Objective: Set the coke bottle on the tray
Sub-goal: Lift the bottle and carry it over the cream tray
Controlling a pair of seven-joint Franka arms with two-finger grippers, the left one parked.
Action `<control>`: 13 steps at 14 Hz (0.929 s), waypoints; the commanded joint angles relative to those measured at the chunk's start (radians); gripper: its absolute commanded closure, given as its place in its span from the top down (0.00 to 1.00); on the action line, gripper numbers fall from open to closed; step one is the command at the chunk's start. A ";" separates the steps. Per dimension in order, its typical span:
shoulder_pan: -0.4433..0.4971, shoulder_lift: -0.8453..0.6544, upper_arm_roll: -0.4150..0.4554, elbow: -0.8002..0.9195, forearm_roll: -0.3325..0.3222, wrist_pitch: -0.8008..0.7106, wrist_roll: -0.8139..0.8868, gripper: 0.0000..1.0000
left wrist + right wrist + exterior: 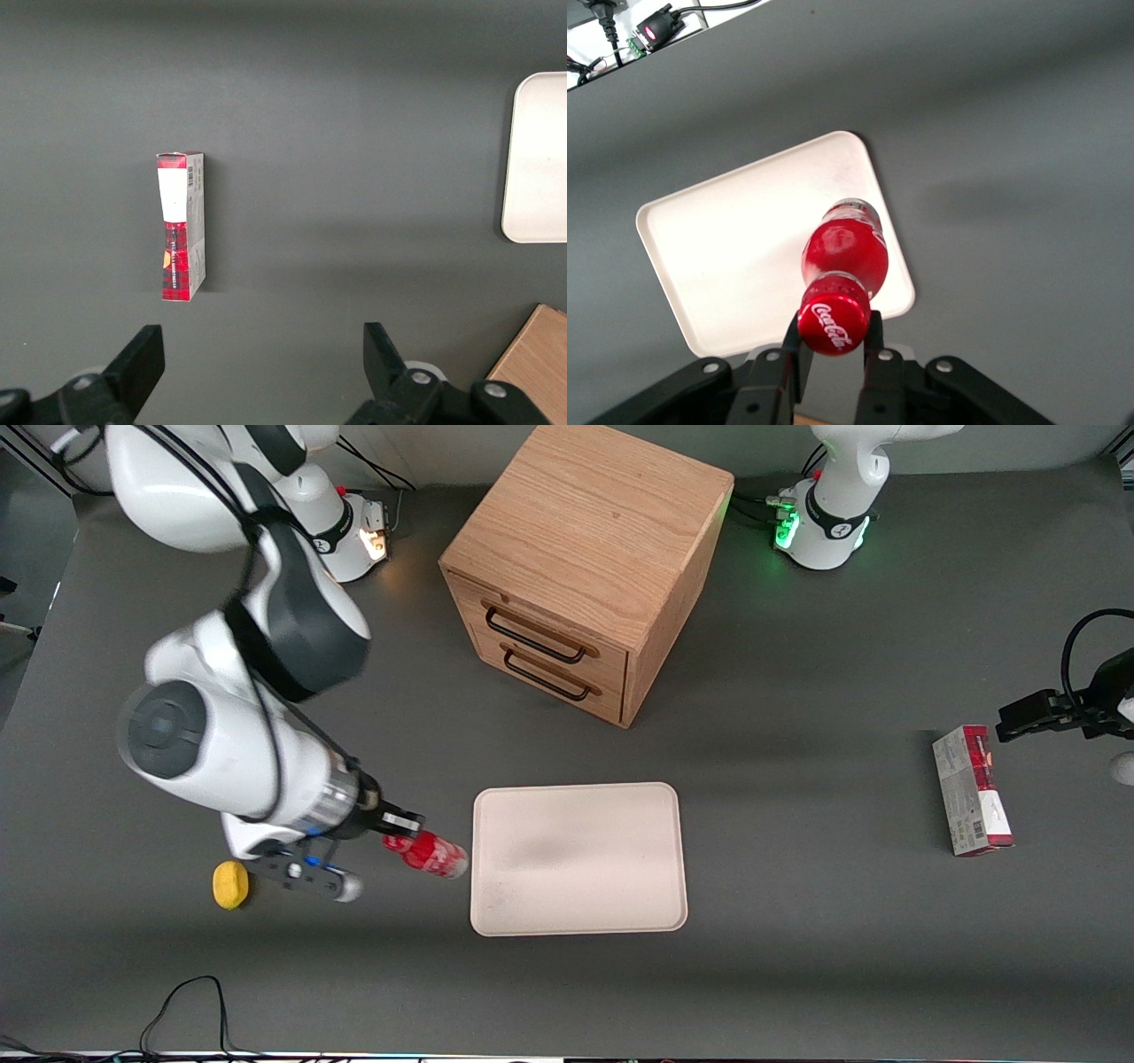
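bottle held aloft beside tray

nearest the front camera: a black cable [182, 1005] on the dark table [797, 957] edge. next, a yellow lemon-like object [230, 884] resting on the table, toward the working arm's end. just above and beside it, the gripper [400, 831] with fingers [873, 341] clamped on the neck of the coke bottle [427, 854], under the red cap [834, 325]. bottle tilted, base toward the tray [580, 912], clear of the table; in the front view it sits just beside the tray's edge. tray flat, nothing on it. toward the parked arm's end, a red-and-grey carton [971, 790] lying on its side. farthest, a wooden drawer cabinet [585, 558] with two black handles.
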 commanded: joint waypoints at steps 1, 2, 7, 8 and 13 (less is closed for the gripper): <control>0.040 0.063 -0.003 0.022 -0.065 0.078 0.069 0.00; 0.045 0.082 -0.002 0.022 -0.074 0.109 0.076 0.00; 0.065 0.162 -0.002 0.020 -0.111 0.190 0.089 0.00; 0.074 0.177 -0.003 0.019 -0.112 0.198 0.089 0.00; 0.085 0.217 -0.006 0.019 -0.137 0.230 0.090 0.00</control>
